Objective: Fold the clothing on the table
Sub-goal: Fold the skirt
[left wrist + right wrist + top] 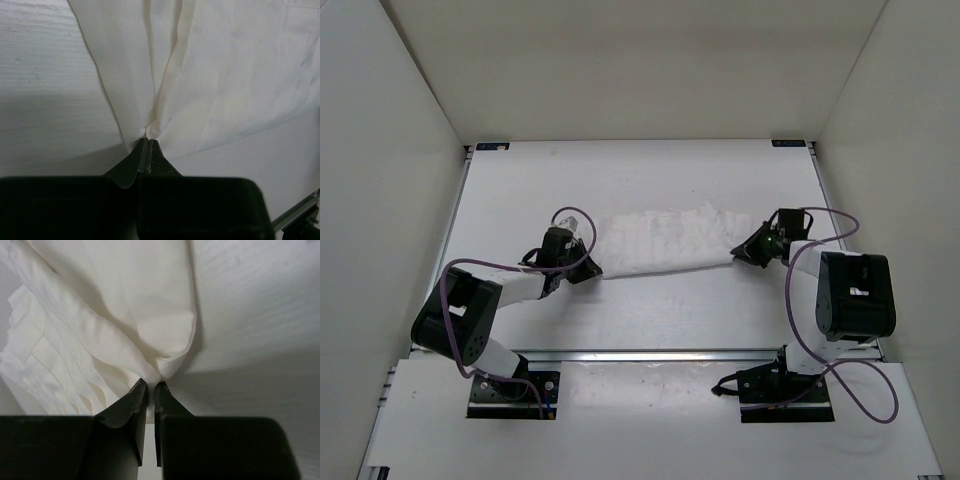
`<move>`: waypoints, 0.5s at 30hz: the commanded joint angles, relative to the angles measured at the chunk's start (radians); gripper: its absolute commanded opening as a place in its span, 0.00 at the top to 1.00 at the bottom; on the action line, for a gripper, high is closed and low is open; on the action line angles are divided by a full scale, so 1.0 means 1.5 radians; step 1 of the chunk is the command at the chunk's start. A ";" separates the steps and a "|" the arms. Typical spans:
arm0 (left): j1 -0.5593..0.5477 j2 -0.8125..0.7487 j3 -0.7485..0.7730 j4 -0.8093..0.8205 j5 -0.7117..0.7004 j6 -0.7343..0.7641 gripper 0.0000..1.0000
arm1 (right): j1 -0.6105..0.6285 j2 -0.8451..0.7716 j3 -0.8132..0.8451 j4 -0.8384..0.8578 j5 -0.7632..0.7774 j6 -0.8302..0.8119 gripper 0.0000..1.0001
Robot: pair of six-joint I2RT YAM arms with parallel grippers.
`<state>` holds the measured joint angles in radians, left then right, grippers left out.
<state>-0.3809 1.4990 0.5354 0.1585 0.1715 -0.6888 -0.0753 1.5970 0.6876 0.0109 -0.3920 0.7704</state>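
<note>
Across the mid tabletop point(650, 170) the clothing point(665, 240) lies as a creased band. Left gripper point(148, 143) is clamped on its left end; right gripper point(150, 386) is narrow, nipping a fold at the right end. I'd confirm that right bite, then lift both ends level, keeping the cloth taut.

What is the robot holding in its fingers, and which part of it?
The white clothing, at both ends. The left fingers pinch a gathered bit of its left end; the right fingers pinch a bunched fold at its right end.
</note>
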 commanded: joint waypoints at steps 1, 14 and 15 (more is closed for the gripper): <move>-0.022 -0.003 -0.003 0.003 -0.019 0.002 1.00 | 0.028 -0.043 0.093 -0.091 0.093 -0.108 1.00; -0.059 0.020 -0.006 0.052 -0.059 -0.036 1.00 | 0.360 -0.045 0.325 -0.235 0.181 -0.246 1.00; -0.054 0.016 -0.009 0.049 -0.061 -0.038 1.00 | 0.374 -0.037 0.325 -0.233 0.175 -0.245 1.00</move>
<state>-0.4648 1.5246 0.5354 0.2146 0.1139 -0.7341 0.4156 1.5517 1.1450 -0.3126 -0.1524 0.4274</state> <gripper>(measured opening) 0.017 0.054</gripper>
